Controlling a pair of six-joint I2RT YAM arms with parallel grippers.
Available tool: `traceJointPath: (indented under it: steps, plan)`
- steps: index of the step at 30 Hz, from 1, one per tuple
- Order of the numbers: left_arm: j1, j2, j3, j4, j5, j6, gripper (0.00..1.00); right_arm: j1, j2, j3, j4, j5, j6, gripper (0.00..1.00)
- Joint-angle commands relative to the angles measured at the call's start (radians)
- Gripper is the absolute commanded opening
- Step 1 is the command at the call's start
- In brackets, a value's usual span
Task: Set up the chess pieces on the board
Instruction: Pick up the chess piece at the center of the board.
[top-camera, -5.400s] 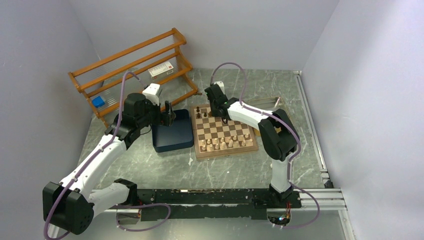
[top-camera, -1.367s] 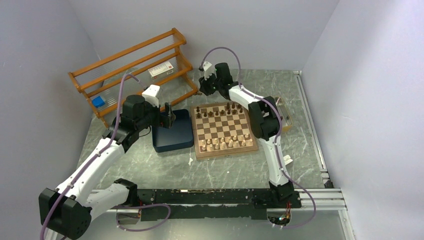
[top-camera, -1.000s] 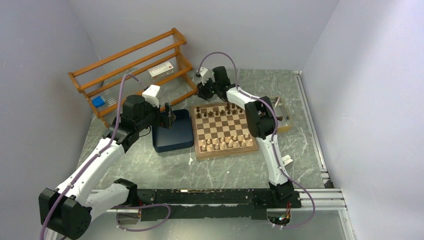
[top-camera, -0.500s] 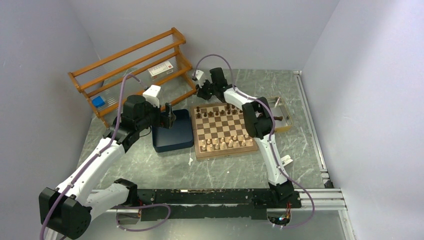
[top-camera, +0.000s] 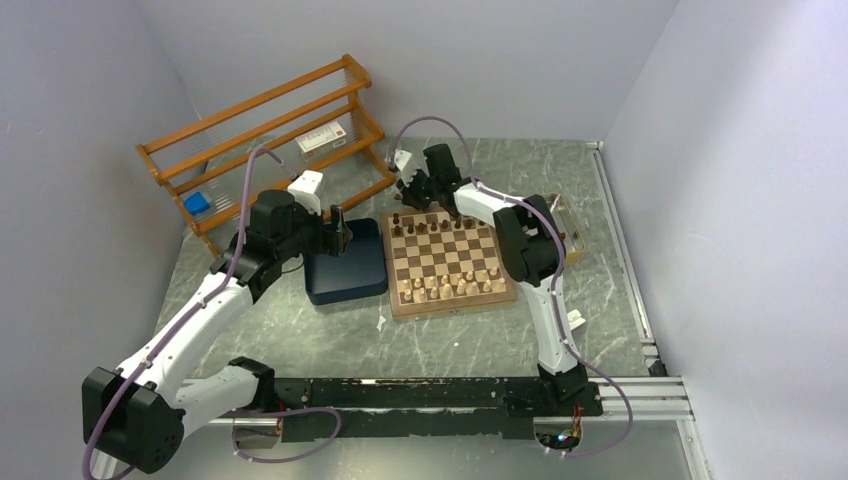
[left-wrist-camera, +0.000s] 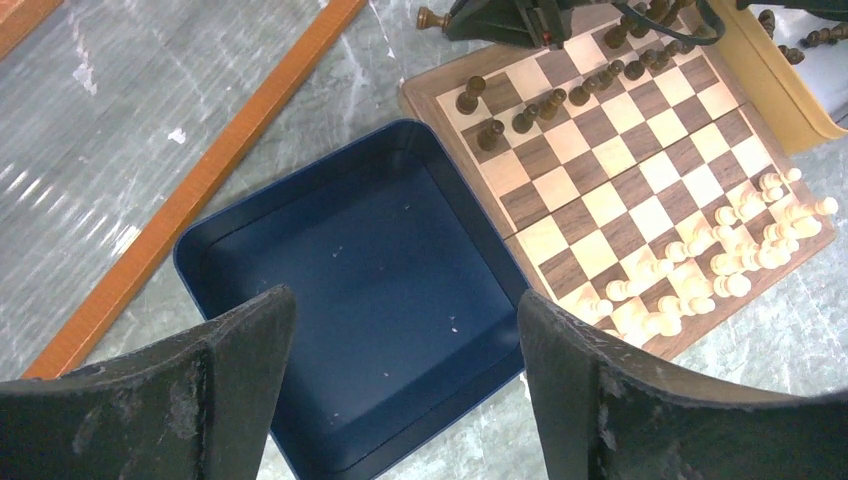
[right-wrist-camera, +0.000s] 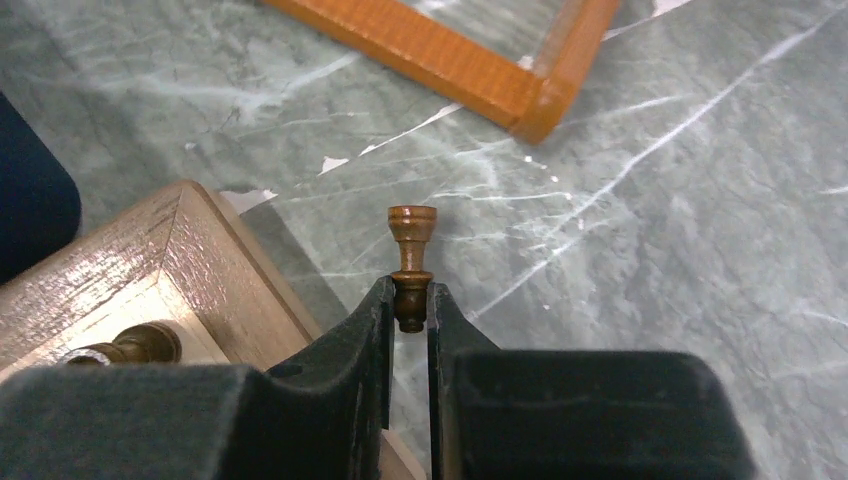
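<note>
Partly done: cream men (top-camera: 450, 287) crowd the near rows of the board (top-camera: 445, 255), dark pieces (top-camera: 440, 226) stand incomplete on the far rows, and more lie in the tan tray (left-wrist-camera: 770, 85). Right gripper (right-wrist-camera: 408, 300) pinches one dark piece (right-wrist-camera: 411, 232) beside the far-left corner. Left gripper (left-wrist-camera: 405, 330) hangs spread over the blue tray (left-wrist-camera: 340, 290).

Left claw (left-wrist-camera: 405, 320) spread wide over blue tray (left-wrist-camera: 340, 250), board (left-wrist-camera: 600, 190) beside it w/ chess pieces (left-wrist-camera: 491, 133)
</note>
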Motion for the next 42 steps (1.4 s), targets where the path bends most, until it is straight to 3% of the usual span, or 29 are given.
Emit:
traceJointPath:
  steps: [1,7,12,16,20,24,29,42]
  plan:
    - [-0.007,0.010,0.007,0.090,0.067,0.012,0.85,-0.007,-0.086,0.000,0.018,0.054,0.085,0.00]
    - [-0.008,0.033,0.008,0.245,0.131,0.103,0.81,-0.011,-0.159,-0.016,0.027,0.076,0.181,0.00]
    - [-0.014,0.101,0.058,0.322,0.190,0.266,0.81,-0.013,-0.240,-0.002,-0.084,0.055,0.293,0.00]
    - [-0.032,0.129,0.081,0.418,0.330,0.524,0.79,-0.022,-0.364,-0.102,-0.101,-0.016,0.370,0.00]
    - [-0.050,0.153,0.062,0.492,0.381,0.831,0.80,-0.037,-0.459,-0.171,-0.152,-0.123,0.429,0.00]
    - [-0.092,0.187,0.071,0.457,0.471,1.106,0.81,-0.044,-0.515,-0.192,-0.229,-0.234,0.471,0.00]
    - [-0.163,0.262,0.135,0.412,0.455,1.254,0.81,-0.045,-0.560,-0.227,-0.252,-0.329,0.510,0.00]
    - [-0.216,0.394,0.213,0.271,0.424,1.403,0.73,-0.044,-0.635,-0.279,-0.200,-0.433,0.567,0.00]
